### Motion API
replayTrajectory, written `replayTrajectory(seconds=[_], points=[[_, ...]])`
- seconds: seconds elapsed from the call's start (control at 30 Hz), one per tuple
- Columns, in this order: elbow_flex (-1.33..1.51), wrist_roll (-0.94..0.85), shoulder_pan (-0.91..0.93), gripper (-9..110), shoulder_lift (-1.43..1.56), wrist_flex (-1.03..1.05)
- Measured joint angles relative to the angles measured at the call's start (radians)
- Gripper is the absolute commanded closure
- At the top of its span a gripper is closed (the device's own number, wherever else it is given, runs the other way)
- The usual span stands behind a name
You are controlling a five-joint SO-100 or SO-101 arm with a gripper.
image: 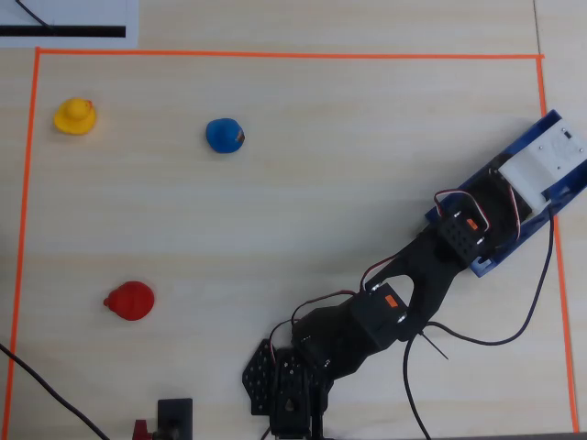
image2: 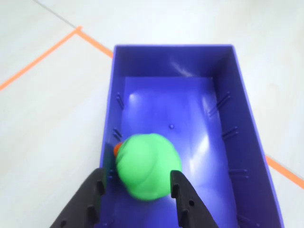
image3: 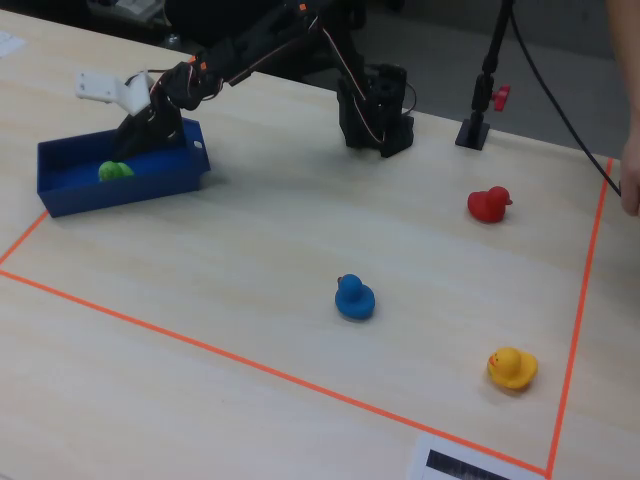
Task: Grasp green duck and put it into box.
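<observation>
The green duck (image2: 147,166) lies inside the dark blue box (image2: 242,109), near its left wall as the wrist view shows it, with its orange beak toward that wall. It looks slightly blurred. My gripper (image2: 137,175) is open just above it, one black finger on each side, and the left finger stands clear of the duck. In the fixed view the duck (image3: 115,171) rests in the box (image3: 120,195) below the gripper (image3: 135,140). In the overhead view the arm and its white camera mount (image: 546,165) cover the box (image: 486,266), and the duck is hidden.
A blue duck (image: 225,136), a yellow duck (image: 75,116) and a red duck (image: 130,300) stand apart on the wooden table. Orange tape (image: 275,54) frames the work area. The arm's base (image3: 375,110) and a black stand (image3: 475,130) are at the table's edge.
</observation>
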Motion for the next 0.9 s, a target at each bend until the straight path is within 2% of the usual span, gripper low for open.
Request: replayTrajectory(seconds=[0.07,0.13,0.2,0.27,0.43,0.53,0.7,0.9], points=[[0.0,0.0,-0.002,75,0.0,0.0],[0.0,0.0,-0.002,76,0.0,0.006],[0.0,0.0,0.0,80,0.003,0.034],[0.0,0.003,-0.008,91,0.037,0.094],[0.055,0.092,-0.164,97,0.319,0.373],[0.21,0.104,-0.365,99,0.571,0.581],[0.638,0.046,-0.699,101,1.08,0.92],[1.101,-0.005,-0.853,101,1.635,1.223]])
